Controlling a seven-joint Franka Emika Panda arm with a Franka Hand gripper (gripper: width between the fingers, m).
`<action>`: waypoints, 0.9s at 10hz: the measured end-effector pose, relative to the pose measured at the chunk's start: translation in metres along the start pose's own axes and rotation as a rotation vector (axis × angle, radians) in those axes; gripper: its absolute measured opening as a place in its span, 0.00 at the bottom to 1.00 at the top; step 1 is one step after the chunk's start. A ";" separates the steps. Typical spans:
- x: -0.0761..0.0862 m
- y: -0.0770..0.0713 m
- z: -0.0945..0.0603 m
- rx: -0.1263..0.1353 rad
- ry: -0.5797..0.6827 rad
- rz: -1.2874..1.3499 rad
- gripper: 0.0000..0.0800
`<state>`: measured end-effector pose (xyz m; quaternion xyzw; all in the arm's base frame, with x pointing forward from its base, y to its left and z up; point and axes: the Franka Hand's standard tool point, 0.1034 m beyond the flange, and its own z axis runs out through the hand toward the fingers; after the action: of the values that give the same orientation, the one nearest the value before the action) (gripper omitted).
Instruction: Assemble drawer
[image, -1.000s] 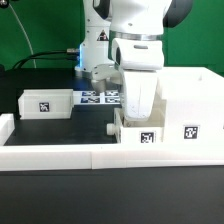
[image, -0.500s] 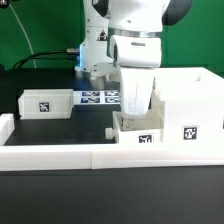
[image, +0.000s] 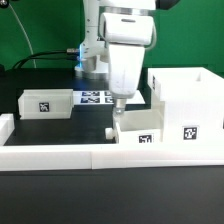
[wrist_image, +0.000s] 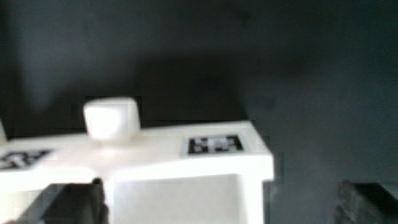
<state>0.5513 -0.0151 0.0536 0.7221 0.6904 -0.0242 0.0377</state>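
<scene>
At the counter (image: 60, 128) edge lined by a low wall (image: 60, 152), a smooth white plastic tray (image: 135, 128) with a stubby round knob (wrist_image: 112, 118) sits just beside the boxy shell (image: 185, 100). Above it the jaws hang spread apart, empty.

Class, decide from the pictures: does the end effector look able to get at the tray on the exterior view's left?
Probably yes: the end effector hangs open over the middle tray, and the other tray sits alone, nothing above it.

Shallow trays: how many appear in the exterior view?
2: a tray at the exterior view's left; a second tray below the gripper, beside the box shell. Others may be hidden.
</scene>
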 end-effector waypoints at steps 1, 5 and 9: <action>-0.013 0.002 -0.001 -0.001 -0.003 -0.014 0.81; -0.029 0.001 0.002 0.003 -0.003 -0.004 0.81; -0.059 -0.001 0.024 0.023 0.133 -0.085 0.81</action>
<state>0.5483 -0.0763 0.0344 0.6926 0.7210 0.0142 -0.0173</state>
